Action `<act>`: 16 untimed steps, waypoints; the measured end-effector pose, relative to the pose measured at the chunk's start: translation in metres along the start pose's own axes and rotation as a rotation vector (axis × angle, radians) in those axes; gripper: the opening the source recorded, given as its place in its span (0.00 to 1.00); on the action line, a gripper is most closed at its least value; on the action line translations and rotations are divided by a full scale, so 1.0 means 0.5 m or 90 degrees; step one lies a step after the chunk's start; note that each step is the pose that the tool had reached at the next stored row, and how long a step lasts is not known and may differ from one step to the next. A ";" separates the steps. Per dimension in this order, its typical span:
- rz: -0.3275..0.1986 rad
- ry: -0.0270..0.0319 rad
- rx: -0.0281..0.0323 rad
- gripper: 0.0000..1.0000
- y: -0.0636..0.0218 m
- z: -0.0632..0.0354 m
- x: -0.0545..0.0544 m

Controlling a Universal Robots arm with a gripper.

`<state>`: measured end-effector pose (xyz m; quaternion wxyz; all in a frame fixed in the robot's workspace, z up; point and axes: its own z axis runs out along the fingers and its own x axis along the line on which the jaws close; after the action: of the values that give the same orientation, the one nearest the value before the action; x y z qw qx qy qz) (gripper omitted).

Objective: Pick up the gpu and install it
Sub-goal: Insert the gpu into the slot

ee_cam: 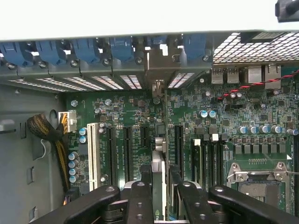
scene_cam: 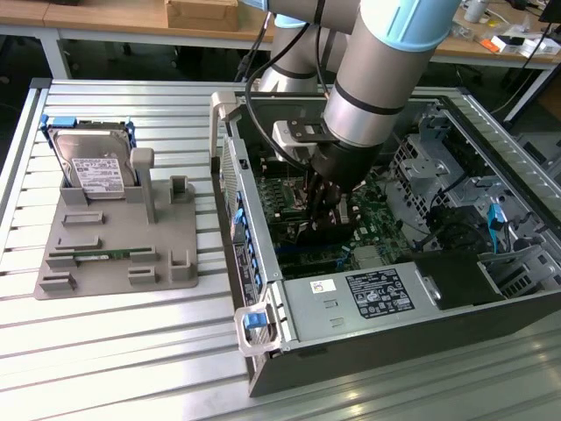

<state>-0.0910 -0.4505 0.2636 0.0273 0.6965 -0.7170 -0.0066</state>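
Observation:
The gpu point(ee_cam: 159, 154) appears edge-on in the wrist view, standing upright over the green motherboard point(ee_cam: 224, 121) in line with a long black expansion slot. Its silver end bracket point(ee_cam: 157, 70) reaches the case's rear wall between the blue clips. My gripper point(ee_cam: 160, 171) is shut on the card, one black finger point(ee_cam: 140, 196) on each side of it. In the exterior view, the gripper point(scene_cam: 323, 203) is down inside the open computer case point(scene_cam: 263, 289), and the dark card point(scene_cam: 317, 230) sits just under it, low against the board.
A grey holder point(scene_cam: 114, 237) at the exterior view's left carries a silver hard drive point(scene_cam: 92, 167) and a narrow memory stick point(scene_cam: 105, 256). Inside the case are a power supply point(scene_cam: 368, 294), drive cages point(scene_cam: 438, 167), a braided cable bundle point(ee_cam: 44, 130) and a CPU socket point(ee_cam: 254, 172).

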 end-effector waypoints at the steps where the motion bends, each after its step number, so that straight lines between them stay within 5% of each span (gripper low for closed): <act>1: 0.000 0.0000 0.0000 0.26 0.000 0.000 0.000; 16: 0.000 0.0001 0.0000 0.26 0.001 0.004 0.000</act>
<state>-0.0917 -0.4505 0.2615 0.0274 0.6965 -0.7170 -0.0065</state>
